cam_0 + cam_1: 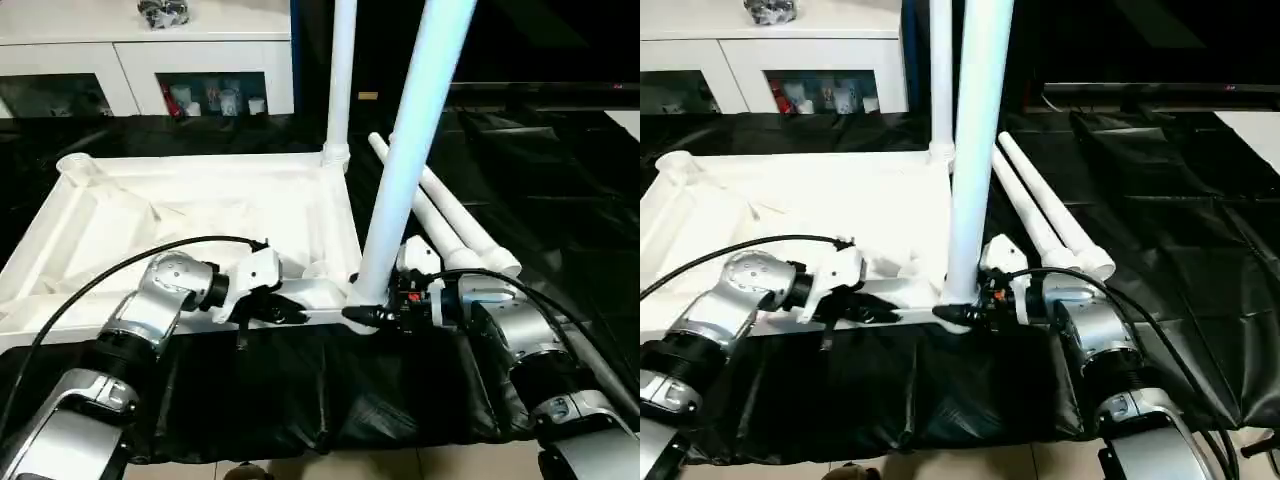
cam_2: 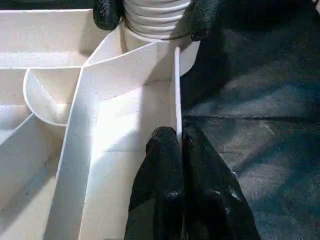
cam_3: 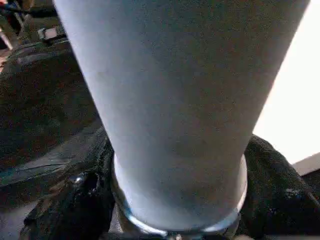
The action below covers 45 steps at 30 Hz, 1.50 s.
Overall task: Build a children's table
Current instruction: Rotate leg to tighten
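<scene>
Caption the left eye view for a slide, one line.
Right claw grips a leg standing in the upturned tabletop's near corner socket while the left claw pinches its rim.

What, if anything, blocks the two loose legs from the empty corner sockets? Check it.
Nothing visible does. The two loose legs lie on the black cloth beside the upturned tabletop. The far-left socket stands open and bare. The other empty corner is out of view past the left edge, so I cannot tell there.

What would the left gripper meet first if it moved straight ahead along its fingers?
Probably the threaded base of the near leg, which the right gripper holds at the corner socket; the left gripper pinches the tabletop's rim wall.
</scene>
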Tool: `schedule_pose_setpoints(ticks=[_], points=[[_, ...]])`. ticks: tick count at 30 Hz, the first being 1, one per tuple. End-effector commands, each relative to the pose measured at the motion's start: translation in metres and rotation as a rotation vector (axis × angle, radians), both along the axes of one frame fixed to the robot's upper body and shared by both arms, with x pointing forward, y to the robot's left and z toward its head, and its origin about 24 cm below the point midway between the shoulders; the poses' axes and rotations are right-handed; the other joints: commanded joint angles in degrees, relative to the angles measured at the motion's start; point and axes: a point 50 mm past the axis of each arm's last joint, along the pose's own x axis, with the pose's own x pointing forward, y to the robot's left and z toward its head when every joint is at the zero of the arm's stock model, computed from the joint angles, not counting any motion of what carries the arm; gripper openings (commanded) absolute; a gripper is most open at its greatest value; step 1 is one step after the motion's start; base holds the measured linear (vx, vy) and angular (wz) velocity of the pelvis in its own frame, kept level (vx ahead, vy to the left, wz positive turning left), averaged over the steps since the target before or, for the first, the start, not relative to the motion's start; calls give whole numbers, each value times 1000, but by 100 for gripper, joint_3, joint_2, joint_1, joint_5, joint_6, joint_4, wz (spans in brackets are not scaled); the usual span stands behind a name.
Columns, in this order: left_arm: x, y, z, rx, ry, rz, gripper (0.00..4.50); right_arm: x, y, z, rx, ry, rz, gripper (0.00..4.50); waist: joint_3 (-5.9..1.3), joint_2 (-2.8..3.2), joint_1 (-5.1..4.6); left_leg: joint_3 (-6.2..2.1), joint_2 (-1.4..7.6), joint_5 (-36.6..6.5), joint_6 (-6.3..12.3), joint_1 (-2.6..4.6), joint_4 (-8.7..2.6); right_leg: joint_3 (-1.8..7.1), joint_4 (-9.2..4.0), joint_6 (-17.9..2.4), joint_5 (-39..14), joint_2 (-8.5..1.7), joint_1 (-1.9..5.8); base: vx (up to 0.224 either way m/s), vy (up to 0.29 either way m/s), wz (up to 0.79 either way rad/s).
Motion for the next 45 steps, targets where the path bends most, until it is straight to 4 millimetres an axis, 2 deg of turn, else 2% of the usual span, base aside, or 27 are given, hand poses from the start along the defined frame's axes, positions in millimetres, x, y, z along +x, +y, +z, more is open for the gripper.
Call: schedule_pose_setpoints(ticks=[1,4,8,9,11,12,13,14,15,16,17,21,23,27,29,33,35,38,41,42,43,45], points=[[0,-3,-1,24,0,-32,0,-6,6,-4,-3,28,50,282,-373,26,5,10,141,-1436,241,90,-313,195,-289,-1517,-424,-263,293,0,0,0],[0,-3,-3,23,10,-13,0,-9,9,-8,40,57,25,280,-360,29,8,11,146,-1582,197,100,-325,203,-316,-1472,-689,-270,281,0,0,0],[4,-5,-6,47,-1,45,0,-6,14,-10,70,65,-54,280,-360,9,9,10,148,-1589,152,103,-329,208,-316,-1457,-742,-269,278,0,0,0],[5,-5,-7,49,-3,55,0,-5,14,-11,69,63,-68,280,-349,19,12,10,146,-1598,143,101,-332,209,-317,-1447,-775,-268,271,0,0,0],[17,-15,-6,29,-31,202,0,3,21,-22,37,37,-264,280,-314,6,-8,-2,128,-1859,9,120,-361,218,-379,-1305,-1421,-299,256,0,0,0],[20,-19,-5,6,-29,233,0,7,22,-25,19,38,-335,280,-292,1,-34,-9,119,-2030,-88,155,-370,228,-429,-1197,-1884,-320,221,-51,-9,-1],[24,-24,-4,-12,-39,277,0,10,24,-29,8,42,-414,279,-286,-4,-49,-33,107,-2138,-144,161,-378,219,-471,-1064,-2319,-337,226,-51,-9,-1],[29,-33,-2,-43,-45,339,0,16,27,-35,-5,48,-548,279,-285,-5,-60,-37,110,-2155,-166,160,-380,220,-480,-1015,-2445,-341,218,-53,-3,-3],[30,-36,-2,-49,-46,352,0,17,27,-36,-7,51,-578,279,-272,4,-81,-38,111,-2175,-206,159,-384,225,-494,-986,-2544,-342,199,0,0,0],[33,-43,-1,-66,-54,400,0,19,30,-39,-3,70,-663,279,-281,1,-113,-66,97,-2310,-241,176,-388,202,-529,-858,-2809,-338,197,0,0,0],[35,-47,-2,-73,-64,439,0,20,32,-41,-1,76,-703,279,-280,18,-123,-68,100,-2310,-234,173,-390,208,-534,-850,-2777,-339,186,0,0,0],[37,-63,-5,-85,-91,519,0,21,46,-44,21,104,-780,279,-283,6,-149,-53,79,-2380,-100,164,-380,206,-569,-810,-2653,-302,165,0,0,0],[34,-72,-7,-98,-85,501,0,21,55,-44,43,123,-784,279,-289,11,-146,-61,84,-2345,-58,139,-388,202,-560,-815,-2548,-301,182,0,0,0],[30,-77,-7,-105,-78,459,0,22,64,-40,89,121,-774,279,-311,31,-147,-63,93,-2273,-28,115,-399,201,-528,-873,-2271,-304,203,0,0,0],[30,-76,-7,-103,-83,458,0,24,65,-38,101,111,-775,335,-309,38,-156,-56,92,-2268,-18,114,-400,201,-520,-920,-2156,-293,203,0,0,0],[31,-72,-7,-101,-90,456,0,26,62,-34,132,95,-765,366,-306,38,-162,-56,90,-2284,12,109,-401,201,-524,-938,-2171,-301,209,0,0,0],[27,-67,-5,-119,-99,393,0,28,54,-29,96,5,-685,381,-312,40,-162,-55,94,-2305,28,109,-397,198,-526,-928,-2188,-301,208,0,0,0],[25,-62,-5,-122,-89,355,0,27,48,-25,109,-7,-607,388,-328,37,-162,-40,96,-2067,83,74,-387,207,-484,-1006,-1829,-289,239,0,0,0],[18,-51,-6,-111,-71,265,0,19,38,-20,120,-2,-403,388,-333,34,-119,-12,107,-1840,232,54,-363,194,-458,-1089,-1532,-276,275,0,0,0],[18,-51,-6,-111,-70,259,0,19,37,-20,119,-2,-391,388,-346,34,-114,-10,113,-1699,275,43,-352,188,-430,-1135,-1363,-273,288,53,-14,0],[14,-45,-5,-123,-49,211,0,13,30,-18,109,4,-284,388,-359,28,-105,-6,119,-1560,316,39,-336,182,-403,-1202,-1142,-263,298,0,0,0],[11,-41,-3,-134,-35,164,0,10,23,-16,102,0,-212,388,-374,42,-89,2,122,-1401,403,39,-309,183,-358,-1337,-780,-254,306,0,0,0]])
